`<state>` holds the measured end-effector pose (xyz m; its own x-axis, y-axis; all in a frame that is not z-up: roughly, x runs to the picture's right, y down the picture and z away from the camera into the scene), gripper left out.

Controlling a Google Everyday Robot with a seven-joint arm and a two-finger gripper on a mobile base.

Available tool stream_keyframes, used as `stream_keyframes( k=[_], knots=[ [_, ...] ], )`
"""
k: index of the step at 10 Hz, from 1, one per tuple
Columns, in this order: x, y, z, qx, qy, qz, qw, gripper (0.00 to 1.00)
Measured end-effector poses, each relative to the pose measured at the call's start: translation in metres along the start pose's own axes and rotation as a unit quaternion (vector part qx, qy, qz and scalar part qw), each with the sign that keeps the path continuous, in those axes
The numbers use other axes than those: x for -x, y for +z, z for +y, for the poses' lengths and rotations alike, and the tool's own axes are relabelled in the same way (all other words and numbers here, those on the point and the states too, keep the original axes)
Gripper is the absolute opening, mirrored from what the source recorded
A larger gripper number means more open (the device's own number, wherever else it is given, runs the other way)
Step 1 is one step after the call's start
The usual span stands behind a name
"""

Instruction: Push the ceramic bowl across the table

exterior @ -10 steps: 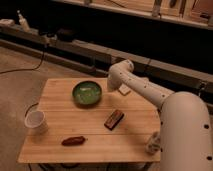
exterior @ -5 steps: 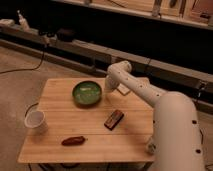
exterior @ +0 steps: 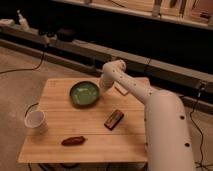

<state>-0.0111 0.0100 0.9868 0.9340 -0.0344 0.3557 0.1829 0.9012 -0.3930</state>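
A big white robot arm bends over a light wooden bench with a striped plank top. The end effector is at the low tip of the arm, down close to the bench top near the far side. It is shut, but I cannot tell if it has hold of anything.

The round, shiny green ceramic bowl with a darker rim sits on the bench just beside the end effector, on its left in the camera view. I cannot tell if the two are touching. The bowl stands upright.

A small dark brown bar lies flat on the bench, near the end effector and closer to the camera. I cannot read any words on it. A long red-brown thing lies further toward the camera, well apart from the end effector, near the front edge of the bench. A white round cup stands at the left edge of the bench, far from the end effector, past the bowl.

A white bottle stands on a dark ledge far behind the end effector, off the bench.
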Motion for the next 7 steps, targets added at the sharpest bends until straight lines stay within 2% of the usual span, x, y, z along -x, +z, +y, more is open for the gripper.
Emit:
stream_keyframes(
  k=[4,7],
  knots=[
    [0.006,0.018,-0.005,0.016,-0.012,-0.005,0.9998,0.0],
    [0.02,0.023,-0.015,0.016,-0.031,-0.015,0.9993,0.0]
  ],
)
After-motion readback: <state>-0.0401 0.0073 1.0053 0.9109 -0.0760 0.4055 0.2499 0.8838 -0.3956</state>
